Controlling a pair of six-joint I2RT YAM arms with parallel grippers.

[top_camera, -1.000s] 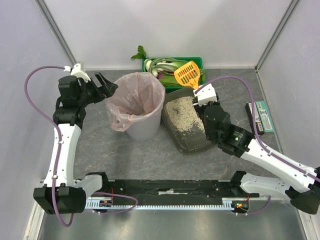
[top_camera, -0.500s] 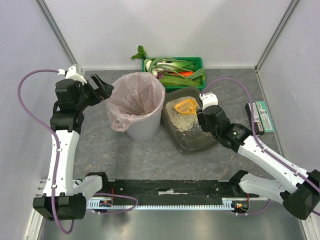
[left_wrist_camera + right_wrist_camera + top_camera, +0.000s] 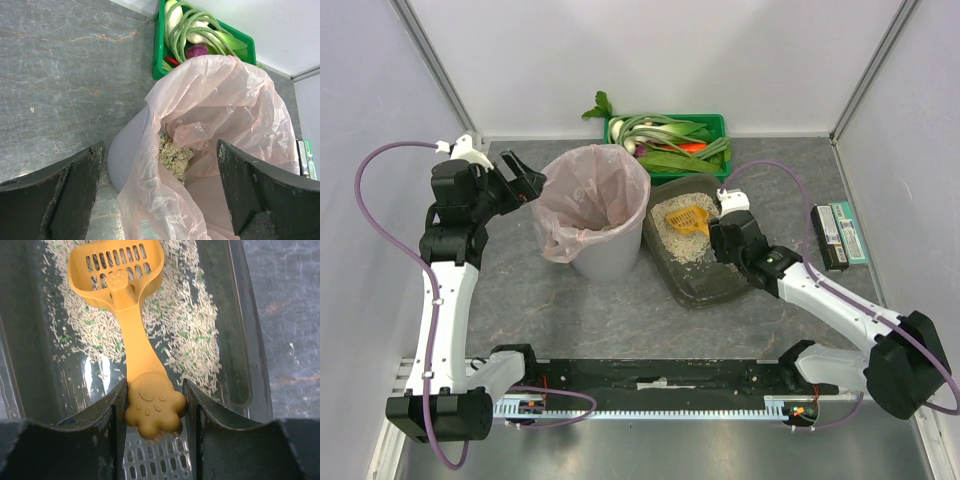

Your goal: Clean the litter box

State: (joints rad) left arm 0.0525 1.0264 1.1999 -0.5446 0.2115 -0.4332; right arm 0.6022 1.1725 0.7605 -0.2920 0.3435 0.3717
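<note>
The litter box (image 3: 705,290) is a dark grey tray with pale litter, right of the bin; in the right wrist view its wall (image 3: 252,340) runs along the right. My right gripper (image 3: 712,228) (image 3: 154,407) is shut on the paw-shaped handle of an orange slotted scoop (image 3: 688,218) (image 3: 120,275), whose head rests low in the litter. My left gripper (image 3: 525,172) (image 3: 160,195) is open and empty, just above the left rim of the round grey bin with pink liner (image 3: 595,205) (image 3: 220,100). Clumped litter lies inside the bin.
A green crate of vegetables (image 3: 670,140) (image 3: 200,40) stands behind the bin and litter box. A flat boxed item (image 3: 838,236) lies at the right. Walls close in the back and both sides.
My right gripper brought the scoop down from above the green crate into the litter box. The left arm shifted slightly away from the bin's rim.
</note>
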